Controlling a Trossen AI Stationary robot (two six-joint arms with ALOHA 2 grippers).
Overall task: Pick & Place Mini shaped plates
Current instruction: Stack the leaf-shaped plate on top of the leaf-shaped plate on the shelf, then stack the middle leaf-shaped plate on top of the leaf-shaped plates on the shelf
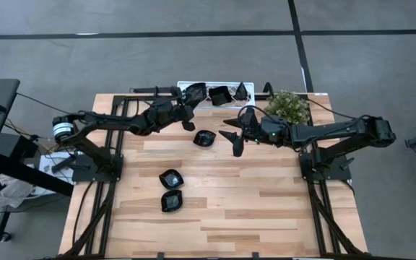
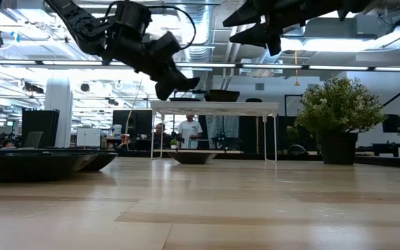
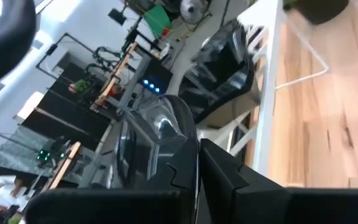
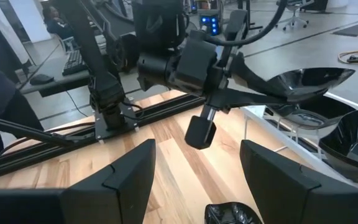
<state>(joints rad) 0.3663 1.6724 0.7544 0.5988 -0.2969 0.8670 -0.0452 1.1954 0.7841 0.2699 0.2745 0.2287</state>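
wooden bench (image 1: 266,209) under bright office lighting, a white lattice tray (image 1: 186,87) on thin legs along its far edge with a potted plant (image 1: 288,106) beside it.

left gripper (image 1: 191,108) hangs over the near left end of the tray, jaws pinched narrow on the rim of a black mini plate (image 1: 196,92). the right wrist view shows that plate (image 4: 306,81) held out level, just above the tray's edge; the coming move appears to be a short lowering onto the tray. two more plates already sit on the tray, a square one (image 1: 219,94) and a pointed one (image 1: 242,91).

right gripper (image 1: 235,137) hovers above mid-bench, jaws spread wide and empty. the nearest loose plate (image 1: 204,138) lies just to its left on the bench, closer to this arm than to the other. two further plates (image 1: 170,178) (image 1: 171,201) lie together toward the bench's near edge, well apart from both grippers.

the exact contact on the held plate's rim is hidden by the fingers. plate shapes in the low view are hard to make out.
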